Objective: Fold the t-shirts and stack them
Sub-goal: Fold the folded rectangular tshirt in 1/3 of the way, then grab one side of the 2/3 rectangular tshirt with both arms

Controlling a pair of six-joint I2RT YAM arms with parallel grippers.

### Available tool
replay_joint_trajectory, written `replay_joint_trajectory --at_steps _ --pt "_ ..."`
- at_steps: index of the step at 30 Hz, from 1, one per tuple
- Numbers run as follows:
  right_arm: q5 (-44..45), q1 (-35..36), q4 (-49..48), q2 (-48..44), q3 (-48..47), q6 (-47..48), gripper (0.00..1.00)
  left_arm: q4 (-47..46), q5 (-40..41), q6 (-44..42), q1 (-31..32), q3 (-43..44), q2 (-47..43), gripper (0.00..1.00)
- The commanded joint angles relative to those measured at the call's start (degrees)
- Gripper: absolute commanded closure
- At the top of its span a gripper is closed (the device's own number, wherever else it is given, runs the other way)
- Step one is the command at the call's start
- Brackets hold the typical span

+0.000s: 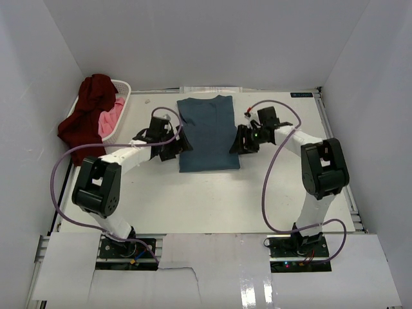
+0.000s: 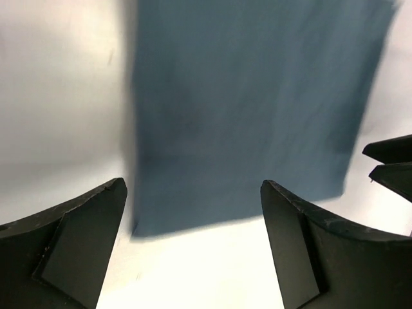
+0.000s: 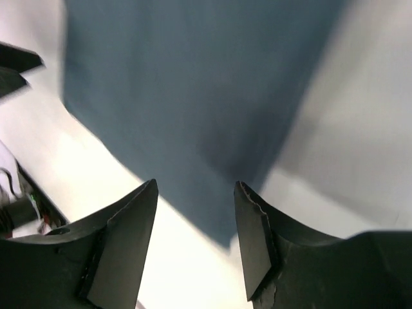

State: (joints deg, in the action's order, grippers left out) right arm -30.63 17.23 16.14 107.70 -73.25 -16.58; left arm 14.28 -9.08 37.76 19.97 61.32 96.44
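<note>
Your white tabletop [image 1: 193,206] carries the dusty teal-blue t-shirt [image 1: 207,132], lying flat as a tall folded rectangle at the middle-back, collar toward the far wall. At the back left, the white laundry basket [image 1: 122,96] has the dark maroon t-shirt [image 1: 87,116] draped over its rim and the pink t-shirt [image 1: 113,119] inside. Your left end effector [image 2: 193,193] hovers at the teal shirt's left edge, jaws wide apart and empty. Your right end effector [image 3: 196,187] is at its right edge, jaws parted, gripping nothing.

Teal shirt [image 1: 207,132]: folded flat, rectangular, mid-tabletop [image 1: 193,206]. Maroon shirt [image 1: 87,116]: draped over basket [image 1: 123,90] rim. Pink shirt [image 1: 112,119]: bunched inside.
</note>
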Motion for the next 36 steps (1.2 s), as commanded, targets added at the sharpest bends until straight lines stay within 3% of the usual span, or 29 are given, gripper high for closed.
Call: replay_joint_trajectory --at_steps 1,6,17,36 --pt "-0.8 0.0 -3.7 -9.6 9.5 -0.6 0.42 -2.5 -3.8 1.1 0.0 -7.0 -10.2 0.04" --pt "-0.7 0.0 -5.9 -18.3 19.7 -2.5 0.4 -1.7 -2.8 2.3 -0.1 -13.7 -18.0 0.02" --pt "-2.3 0.1 -18.6 -15.0 30.6 -14.5 0.39 -12.2 -5.5 12.1 -0.1 -25.5 -18.1 0.02" --pt "2.7 0.2 -24.2 -6.5 26.1 -18.0 0.42 -17.2 -2.1 13.6 -0.1 -24.3 -11.5 0.02"
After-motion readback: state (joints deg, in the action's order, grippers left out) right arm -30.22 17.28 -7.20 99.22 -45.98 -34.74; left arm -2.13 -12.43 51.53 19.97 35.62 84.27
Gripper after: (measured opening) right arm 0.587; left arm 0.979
